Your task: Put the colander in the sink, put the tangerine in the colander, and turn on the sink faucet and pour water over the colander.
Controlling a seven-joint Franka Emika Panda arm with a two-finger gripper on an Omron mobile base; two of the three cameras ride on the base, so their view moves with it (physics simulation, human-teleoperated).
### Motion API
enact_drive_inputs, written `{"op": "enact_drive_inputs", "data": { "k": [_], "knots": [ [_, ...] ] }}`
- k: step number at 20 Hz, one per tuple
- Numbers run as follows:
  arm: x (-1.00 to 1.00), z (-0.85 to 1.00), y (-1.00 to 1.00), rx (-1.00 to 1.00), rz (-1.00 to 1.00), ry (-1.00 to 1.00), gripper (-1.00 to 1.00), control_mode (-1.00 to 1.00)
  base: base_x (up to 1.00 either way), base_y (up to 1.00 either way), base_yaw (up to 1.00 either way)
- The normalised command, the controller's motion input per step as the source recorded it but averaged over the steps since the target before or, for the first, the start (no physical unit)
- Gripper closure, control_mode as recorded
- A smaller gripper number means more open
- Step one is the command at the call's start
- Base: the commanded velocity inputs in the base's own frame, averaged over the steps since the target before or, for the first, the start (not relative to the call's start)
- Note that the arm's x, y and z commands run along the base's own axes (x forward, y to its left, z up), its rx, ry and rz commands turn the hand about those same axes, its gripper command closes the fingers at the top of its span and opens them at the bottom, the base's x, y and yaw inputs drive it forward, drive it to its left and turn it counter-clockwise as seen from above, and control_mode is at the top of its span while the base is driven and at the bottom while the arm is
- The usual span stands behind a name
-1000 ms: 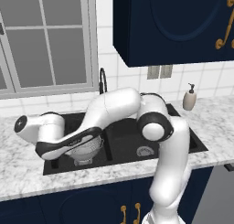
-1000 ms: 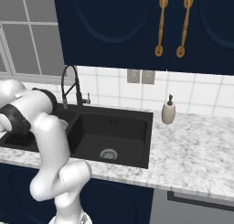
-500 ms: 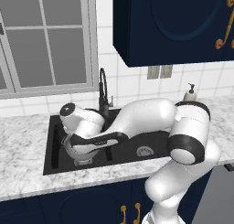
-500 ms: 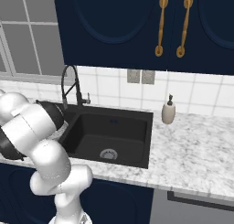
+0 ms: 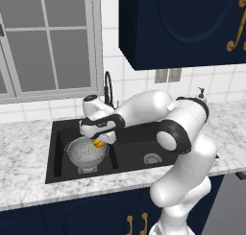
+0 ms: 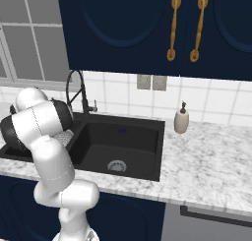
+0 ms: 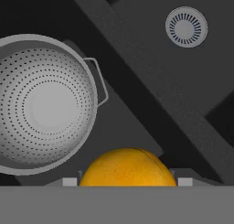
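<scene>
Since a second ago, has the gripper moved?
Yes. In the left base view the gripper, holding the tangerine, has swung right from the sink's left edge to above the colander.

My grey marbled worktop (image 6: 206, 161), beige soap dispenser (image 6: 181, 121) near the tiled wall, navy cupboards (image 6: 147, 28) with brass handles (image 6: 172, 26), window (image 5: 48, 42) at my left, wall outlet (image 6: 151, 82)

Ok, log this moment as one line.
colander: in sink, left basin | tangerine: in gripper, above colander rim | faucet: no water seen
</scene>
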Motion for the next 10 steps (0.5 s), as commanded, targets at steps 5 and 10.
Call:
{"op": "enact_drive_inputs", "data": {
  "k": [5,10],
  "knots": [
    [0.39,-0.22,0.66,-0.21,-0.08,0.12,1.00,-1.00,0.00,0.00,0.00],
    [0.34,-0.34,0.50,-0.24,-0.05,0.06,1.00,-1.00,0.00,0.00,0.00]
  ]
}}
